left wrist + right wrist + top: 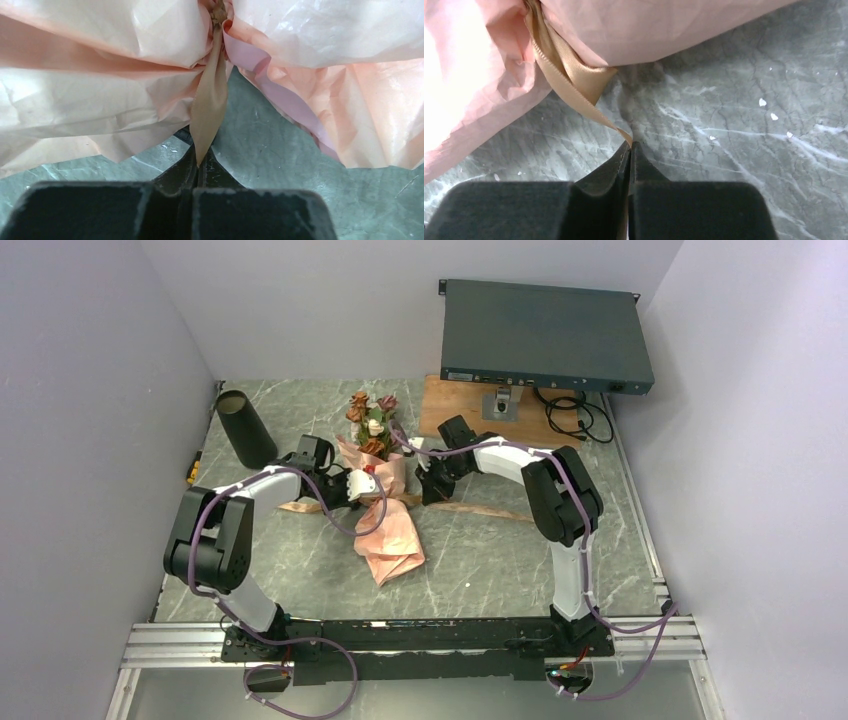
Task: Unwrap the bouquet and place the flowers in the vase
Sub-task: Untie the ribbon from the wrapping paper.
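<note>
Salmon paper, crinkled, wraps the bouquet lying between the two arms. The matte black tube vase stands at the far left.

From the left wrist, the left claw is pressed together on a tan satin ribbon tail below the knot.

From the right wrist, the right claw pinches the other tail.

Untying looks to be the step in hand. Next, the tails need a steady pull apart.

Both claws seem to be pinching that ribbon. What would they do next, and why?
Probably draw the two arms apart. The left gripper and the right gripper are each shut on an end of the tan ribbon, which is knotted around the bouquet; pulling should loosen it.
</note>
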`<action>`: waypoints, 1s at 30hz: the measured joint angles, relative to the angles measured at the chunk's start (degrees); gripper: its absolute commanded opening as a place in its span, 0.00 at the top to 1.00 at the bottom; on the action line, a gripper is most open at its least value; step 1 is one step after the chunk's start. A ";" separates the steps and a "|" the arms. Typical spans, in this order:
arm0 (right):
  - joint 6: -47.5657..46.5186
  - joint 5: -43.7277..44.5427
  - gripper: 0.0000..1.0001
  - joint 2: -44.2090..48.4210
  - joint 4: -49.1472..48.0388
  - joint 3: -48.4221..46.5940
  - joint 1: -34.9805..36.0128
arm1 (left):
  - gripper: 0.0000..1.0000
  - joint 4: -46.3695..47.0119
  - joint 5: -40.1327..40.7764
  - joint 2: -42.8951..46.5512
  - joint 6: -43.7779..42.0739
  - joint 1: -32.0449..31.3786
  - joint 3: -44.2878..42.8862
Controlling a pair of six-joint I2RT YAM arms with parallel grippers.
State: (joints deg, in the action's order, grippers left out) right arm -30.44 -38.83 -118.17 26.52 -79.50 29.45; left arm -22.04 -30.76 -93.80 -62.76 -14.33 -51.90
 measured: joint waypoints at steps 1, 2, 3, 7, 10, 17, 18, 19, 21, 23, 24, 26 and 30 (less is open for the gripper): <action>0.09 0.20 1.00 -0.02 0.00 0.11 0.00 | 1.00 0.07 0.02 0.07 0.04 0.20 0.00; 0.24 0.28 1.00 -0.02 0.00 0.26 0.00 | 1.00 0.09 -0.02 0.07 0.04 0.35 0.00; 0.33 0.28 1.00 -0.02 -0.07 0.33 0.00 | 1.00 0.07 0.00 0.13 0.07 0.55 0.04; 1.14 0.28 1.00 0.39 -1.22 1.25 0.00 | 1.00 -0.24 0.15 0.35 -0.09 1.90 0.15; 1.73 0.81 1.00 1.22 -2.45 2.60 0.20 | 1.00 -0.59 0.11 0.68 -0.57 3.74 0.37; 2.01 3.28 1.00 2.73 -4.11 3.52 1.75 | 1.00 -0.44 -0.02 1.51 -2.12 6.43 1.79; 1.75 3.78 1.00 3.15 -4.13 3.67 1.77 | 1.00 -0.44 -0.02 1.55 -2.38 6.62 1.92; 1.42 4.13 1.00 3.69 -4.15 3.98 1.77 | 1.00 -0.42 -0.04 1.62 -2.56 6.78 2.01; 0.70 4.50 1.00 4.87 -4.22 4.92 1.77 | 1.00 -0.39 -0.15 1.73 -2.84 7.32 2.05; -0.02 4.76 1.00 6.05 -4.28 5.99 1.77 | 1.00 -0.35 -0.70 1.84 -3.48 8.20 2.05; -0.35 4.90 1.00 6.67 -4.39 6.60 1.75 | 1.00 -0.39 -0.94 1.90 -3.82 8.68 2.05; -1.05 5.16 1.00 7.85 -4.46 7.89 1.62 | 1.00 -0.55 -1.18 2.05 -4.57 9.94 2.05; -2.16 5.53 1.00 9.35 -4.48 9.81 0.83 | 1.00 -1.46 -1.51 2.34 -6.64 12.85 2.05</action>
State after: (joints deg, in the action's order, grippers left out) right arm -32.60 -33.30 -108.81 22.04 -69.69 30.28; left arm -23.51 -32.27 -91.46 -69.41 -1.48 -49.84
